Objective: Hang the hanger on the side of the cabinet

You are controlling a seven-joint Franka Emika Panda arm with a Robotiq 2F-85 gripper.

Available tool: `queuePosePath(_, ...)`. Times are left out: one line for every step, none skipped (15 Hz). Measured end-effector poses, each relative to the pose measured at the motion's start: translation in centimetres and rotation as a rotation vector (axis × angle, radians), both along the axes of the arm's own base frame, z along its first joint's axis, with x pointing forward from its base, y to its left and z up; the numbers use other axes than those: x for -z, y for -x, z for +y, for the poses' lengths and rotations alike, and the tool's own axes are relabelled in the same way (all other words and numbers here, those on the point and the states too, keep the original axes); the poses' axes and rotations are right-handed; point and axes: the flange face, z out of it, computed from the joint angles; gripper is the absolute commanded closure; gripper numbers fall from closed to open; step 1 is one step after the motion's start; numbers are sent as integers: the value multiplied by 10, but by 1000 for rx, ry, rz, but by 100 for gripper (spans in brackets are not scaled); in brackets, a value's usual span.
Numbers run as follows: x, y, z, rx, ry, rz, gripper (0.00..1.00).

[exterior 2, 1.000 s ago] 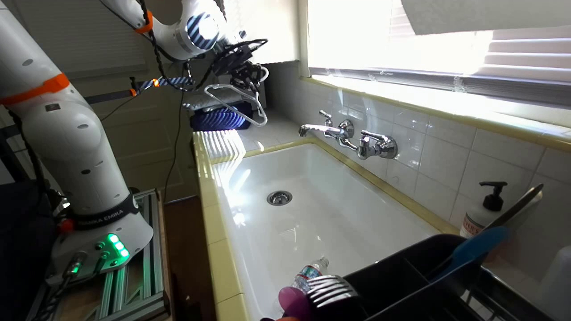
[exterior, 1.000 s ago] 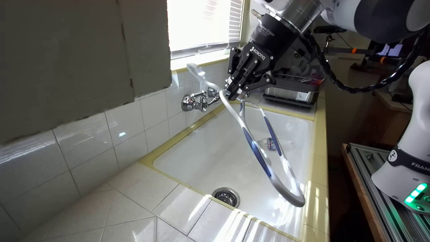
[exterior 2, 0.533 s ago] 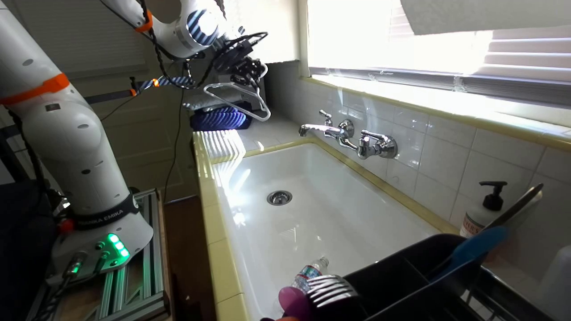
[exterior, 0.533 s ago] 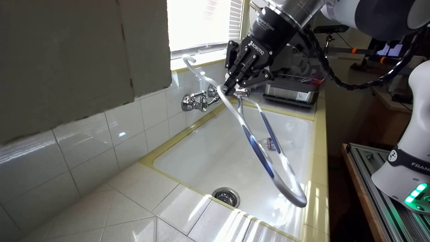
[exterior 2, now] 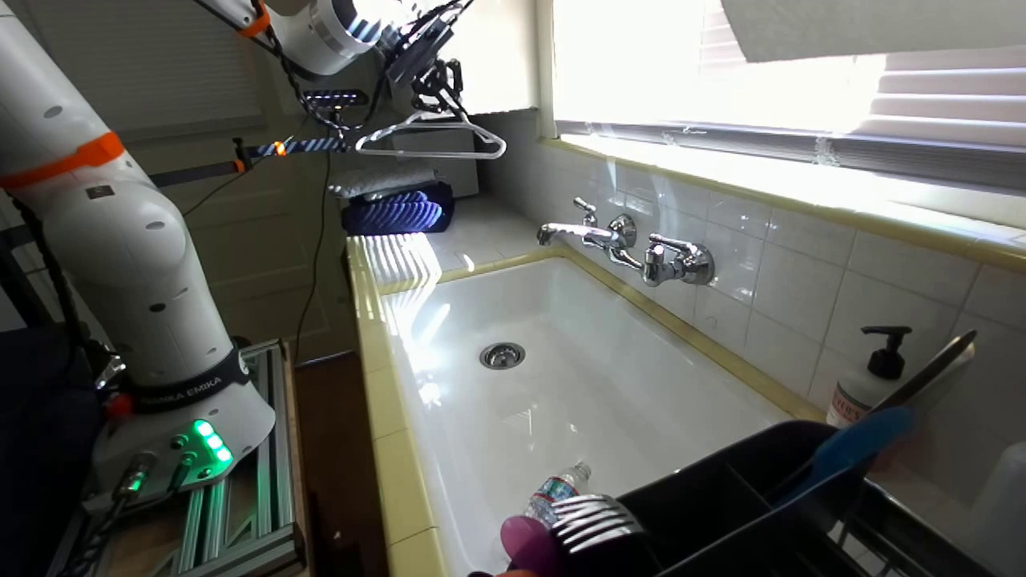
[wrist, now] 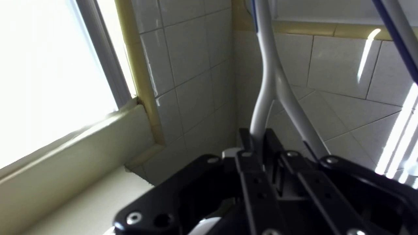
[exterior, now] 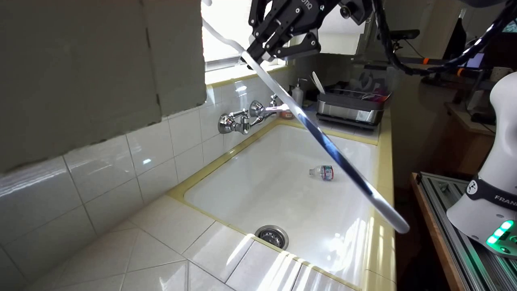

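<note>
The white, thin-rodded clothes hanger (exterior: 323, 138), with blue strips along its bars, is up in the air, clear of the white, rectangular, glazed sink (exterior: 242, 190). In an exterior view it shows edge-on as one slanting line: its hook (exterior: 207, 2) lies at the upper left, right by the edge of the grey, flat-faced cabinet (exterior: 80, 81), and its broad end slopes down to the right. Only part of the hook shows, so whether it touches the cabinet cannot be told. In an exterior view the hanger's long straight bar (exterior 2: 425, 154) runs nearly level, left to right, at the far end of the scene.

The black, two-fingered Robotiq gripper (exterior: 252, 60) has its jaws pinched together on a white rod of the hanger, close to a fork in the bars. Its fingers slant down and left from the upper right. The white, jointed Franka arm (exterior 2: 144, 216) rises at the left, leaves the top of that view and comes back down rightward to the wrist.
</note>
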Motion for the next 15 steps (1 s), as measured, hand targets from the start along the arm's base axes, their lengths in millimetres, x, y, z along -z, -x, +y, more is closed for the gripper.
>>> queuePosePath(-5, -1, 0, -17, 12, -13, 97)
queuePosePath(-11, -3, 0, -34, 23, -26, 97)
queuePosePath(-16, -5, -1, -53, 38, -40, 97)
queuePosePath(-22, -7, -3, -73, 54, -54, 97)
queuePosePath(-28, -9, -4, -94, 72, -69, 97)
queuePosePath(-35, -12, -6, -116, 91, -85, 97)
queuePosePath(-42, -14, -7, -138, 110, -103, 97)
queuePosePath(-50, -17, -9, -156, 127, -120, 97)
queuePosePath(-57, -19, -11, -174, 144, -137, 97)
queuePosePath(-66, -22, -13, -191, 159, -156, 97)
queuePosePath(-74, -24, -14, -205, 172, -173, 97)
queuePosePath(-82, -25, -15, -217, 183, -190, 97)
queuePosePath(-89, -27, -16, -229, 191, -208, 97)
queuePosePath(-96, -28, -16, -240, 195, -226, 97)
queuePosePath(-102, -30, -15, -250, 196, -245, 97)
